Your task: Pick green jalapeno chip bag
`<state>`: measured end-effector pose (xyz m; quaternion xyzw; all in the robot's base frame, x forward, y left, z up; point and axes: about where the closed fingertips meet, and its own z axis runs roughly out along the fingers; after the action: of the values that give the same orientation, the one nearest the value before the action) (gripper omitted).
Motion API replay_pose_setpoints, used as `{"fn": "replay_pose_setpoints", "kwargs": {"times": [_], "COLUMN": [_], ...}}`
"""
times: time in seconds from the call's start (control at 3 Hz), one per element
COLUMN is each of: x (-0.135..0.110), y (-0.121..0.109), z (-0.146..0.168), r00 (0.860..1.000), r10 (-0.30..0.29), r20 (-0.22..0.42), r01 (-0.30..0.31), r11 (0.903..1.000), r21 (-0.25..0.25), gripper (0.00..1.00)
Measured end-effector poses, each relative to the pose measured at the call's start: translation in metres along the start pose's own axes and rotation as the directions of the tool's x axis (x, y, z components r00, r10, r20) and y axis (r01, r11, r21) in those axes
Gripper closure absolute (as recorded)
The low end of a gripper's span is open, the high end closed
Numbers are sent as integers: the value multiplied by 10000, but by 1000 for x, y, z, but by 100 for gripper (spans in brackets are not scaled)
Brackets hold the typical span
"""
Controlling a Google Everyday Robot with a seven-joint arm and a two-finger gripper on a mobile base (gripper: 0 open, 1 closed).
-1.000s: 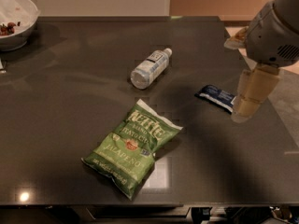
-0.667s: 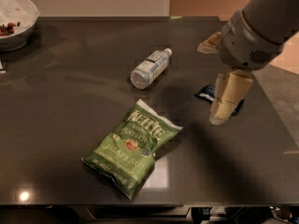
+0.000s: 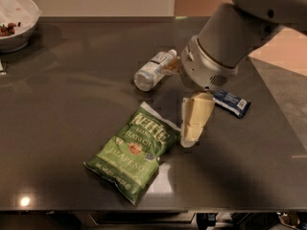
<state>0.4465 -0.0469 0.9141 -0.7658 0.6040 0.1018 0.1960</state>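
Note:
The green jalapeno chip bag (image 3: 132,151) lies flat on the dark table (image 3: 67,104), near its front edge, with white lettering facing up. My gripper (image 3: 193,128) hangs from the grey arm just right of the bag's upper right corner, its cream fingers (image 3: 196,116) pointing down, well above the table. It holds nothing that I can see.
A clear water bottle (image 3: 153,70) lies on its side behind the bag, left of the arm. A small dark blue wrapped bar (image 3: 232,102) lies right of the gripper. A white bowl (image 3: 15,20) stands at the far left corner. The table's right edge is near the bar.
The arm has swung left across the table, from over the blue bar to beside the bag's upper right corner. The bag, bottle and bar have not moved.

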Motion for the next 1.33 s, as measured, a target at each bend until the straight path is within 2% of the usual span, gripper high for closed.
{"fn": "replay_pose_setpoints", "kwargs": {"times": [0.67, 1.0, 1.33], "x": [-29, -32, -30], "y": [29, 36, 35], "z": [51, 69, 81], "r00": [9931, 9901, 9896], "r10": [-1171, -1400, -1414], "r20": [67, -86, -281], "r01": [1172, 1382, 1372], "r11": [9893, 9844, 9837], "r21": [-865, -1093, -1165], "gripper": [0, 0, 0]}}
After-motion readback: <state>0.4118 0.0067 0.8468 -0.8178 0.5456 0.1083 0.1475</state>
